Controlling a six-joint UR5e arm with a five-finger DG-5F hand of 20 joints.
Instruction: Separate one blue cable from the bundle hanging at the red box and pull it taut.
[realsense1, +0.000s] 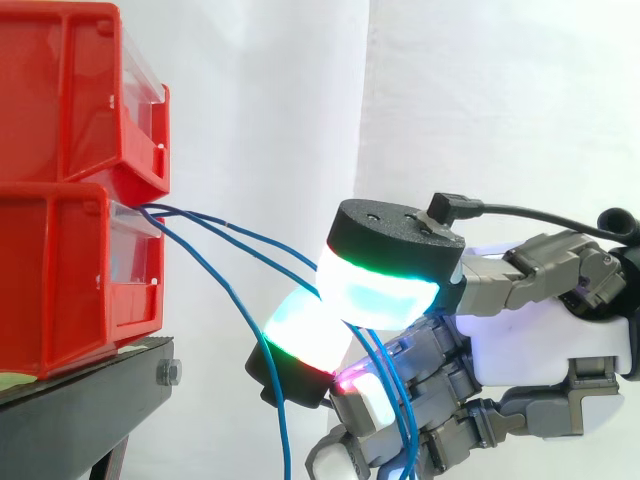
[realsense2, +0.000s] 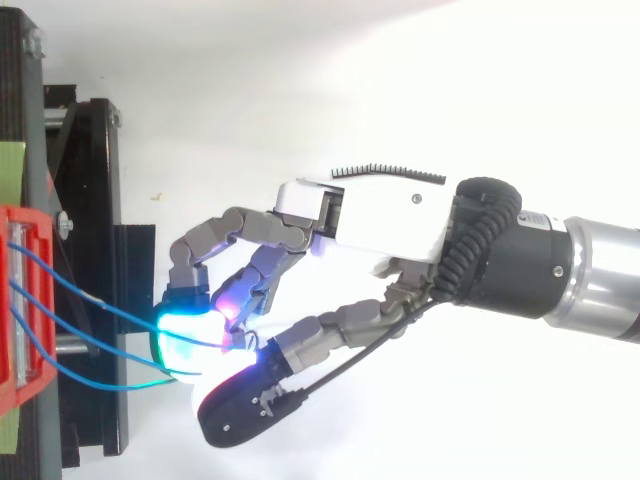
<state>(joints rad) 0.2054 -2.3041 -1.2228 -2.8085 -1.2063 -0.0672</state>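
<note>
Red plastic boxes (realsense1: 60, 270) are stacked on a black metal stand (realsense1: 90, 390), and thin blue cables (realsense2: 100, 300) leave the front where the two meet and run across to the robot hand (realsense2: 350, 215). The robot hand is clenched on them. Its glowing pads (realsense1: 385, 290) are pressed together with at least two strands running in between, while another strand (realsense1: 281, 420) sags free below. I cannot tell how many are truly pinched. The step in hand looks like isolating one cable. To do it well, I judge the grip should ease just enough for the extra strand to slip out. With one strand left between the pads, the pull should go straight away from the boxes, level and slow, so it tightens without jerking them.
</note>
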